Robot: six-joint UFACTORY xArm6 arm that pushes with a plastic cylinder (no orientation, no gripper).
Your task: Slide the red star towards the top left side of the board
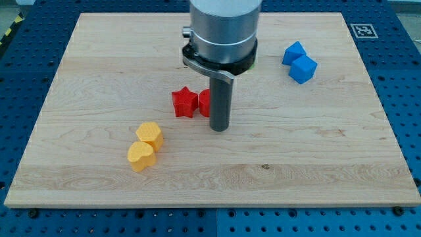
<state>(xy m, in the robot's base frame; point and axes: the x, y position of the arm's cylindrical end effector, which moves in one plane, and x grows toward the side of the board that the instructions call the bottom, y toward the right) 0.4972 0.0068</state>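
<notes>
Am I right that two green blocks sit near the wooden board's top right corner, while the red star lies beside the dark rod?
Not quite: the two blocks near the wooden board's top right are blue, not green. The camera view shows it. The red star does lie beside my tip, at its left.

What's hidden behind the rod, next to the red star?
A second red block pokes out beside the red star; the rod covers the rest, so its shape is unclear. My tip sits just below.

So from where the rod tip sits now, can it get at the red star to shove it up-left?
Probably, after a small move. My tip sits right of the red star, with a second red block partly hidden behind the rod between them. Circling below the star looks free; the yellow blocks lie well clear.
</notes>
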